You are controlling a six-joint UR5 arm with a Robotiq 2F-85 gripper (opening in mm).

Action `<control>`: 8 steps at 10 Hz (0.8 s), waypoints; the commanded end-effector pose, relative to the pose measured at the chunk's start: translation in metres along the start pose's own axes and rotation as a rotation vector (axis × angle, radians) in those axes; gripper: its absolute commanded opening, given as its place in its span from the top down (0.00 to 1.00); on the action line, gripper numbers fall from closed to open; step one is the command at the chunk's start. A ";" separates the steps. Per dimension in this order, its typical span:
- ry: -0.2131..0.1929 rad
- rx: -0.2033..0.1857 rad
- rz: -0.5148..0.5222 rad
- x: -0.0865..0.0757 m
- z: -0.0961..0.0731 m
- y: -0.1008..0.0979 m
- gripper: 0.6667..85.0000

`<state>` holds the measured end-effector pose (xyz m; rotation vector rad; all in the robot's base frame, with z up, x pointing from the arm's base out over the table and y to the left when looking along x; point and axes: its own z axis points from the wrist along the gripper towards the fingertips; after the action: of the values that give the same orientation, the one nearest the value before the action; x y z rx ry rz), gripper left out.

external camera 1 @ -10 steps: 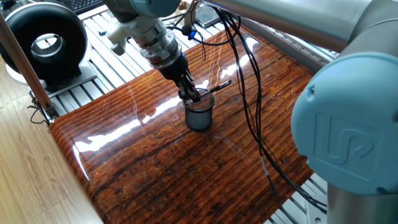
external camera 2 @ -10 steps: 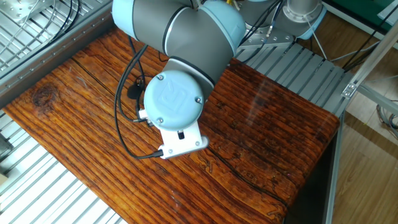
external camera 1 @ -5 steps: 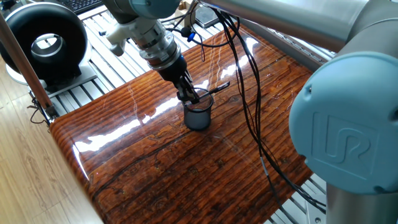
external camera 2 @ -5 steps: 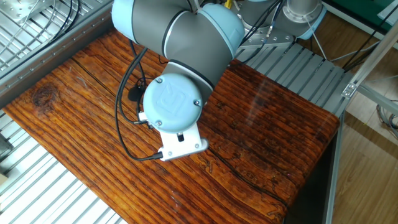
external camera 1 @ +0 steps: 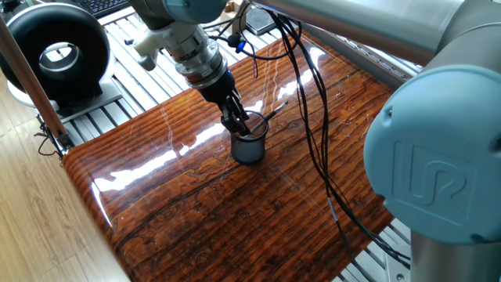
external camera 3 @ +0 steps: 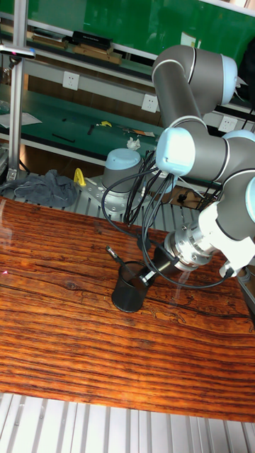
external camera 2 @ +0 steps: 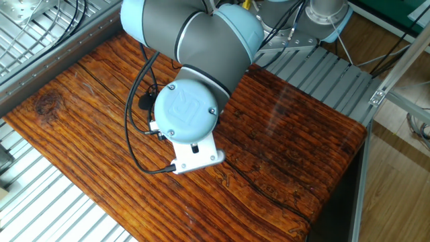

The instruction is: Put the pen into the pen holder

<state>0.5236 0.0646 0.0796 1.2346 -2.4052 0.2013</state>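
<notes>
Tall fixed view: the pen holder [external camera 3: 129,287] stands upright on the glossy wooden table [external camera 3: 64,347], nearer the camera than the arm. The gripper [external camera 3: 146,276] reaches in slantwise from the right, its tip at the holder's rim. The pen [external camera 3: 113,256] leans tilted across the holder's mouth, its upper end sticking out past the far rim. The fingers look closed on the pen, though they are small here. Beyond the holder in one fixed view sits a black round fan [external camera 1: 55,53].
</notes>
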 end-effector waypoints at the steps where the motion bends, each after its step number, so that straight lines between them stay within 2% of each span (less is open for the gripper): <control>1: -0.011 -0.008 -0.001 -0.002 0.000 0.001 0.48; 6: -0.024 -0.016 0.001 -0.002 -0.002 0.003 0.51; 8: -0.040 -0.020 0.013 0.000 -0.009 0.004 0.71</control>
<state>0.5234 0.0660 0.0823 1.2344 -2.4212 0.1855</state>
